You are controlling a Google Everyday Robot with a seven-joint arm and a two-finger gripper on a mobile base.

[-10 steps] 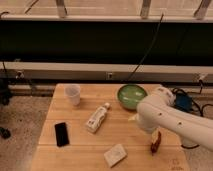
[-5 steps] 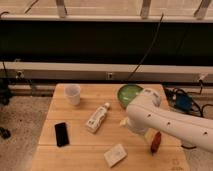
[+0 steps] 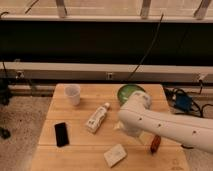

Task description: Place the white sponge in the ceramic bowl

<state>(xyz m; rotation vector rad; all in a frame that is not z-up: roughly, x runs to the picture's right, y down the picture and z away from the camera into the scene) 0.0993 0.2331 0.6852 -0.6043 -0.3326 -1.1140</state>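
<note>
The white sponge (image 3: 115, 155) lay flat at the front edge of the wooden table (image 3: 75, 156), in the same spot and at the same slant as a second before; nothing had touched it. What had changed was the arm (image 3: 165, 125). Over that second it had swung leftward and forward across the table, so that its rounded end now hung nearer the sponge and covered more of the green bowl (image 3: 127, 91), which showed only as a crescent behind it at the back of the table. For the task, this looked like the approach to the pickup: the sponge was not yet grasped and the bowl held nothing that could be seen.

The gripper (image 3: 121, 128) sat at the arm's lower left end, between the green bowl and the sponge, above and just behind the sponge and apart from it. Whether it was wide or closed could not be told, but it appeared to carry nothing. The arm itself reached in from the right as one thick white length, sloping down toward that end.

Further out stood a cup (image 3: 73, 94), a black phone (image 3: 61, 134), and a small reddish-brown thing (image 3: 155, 144) beneath the arm.
</note>
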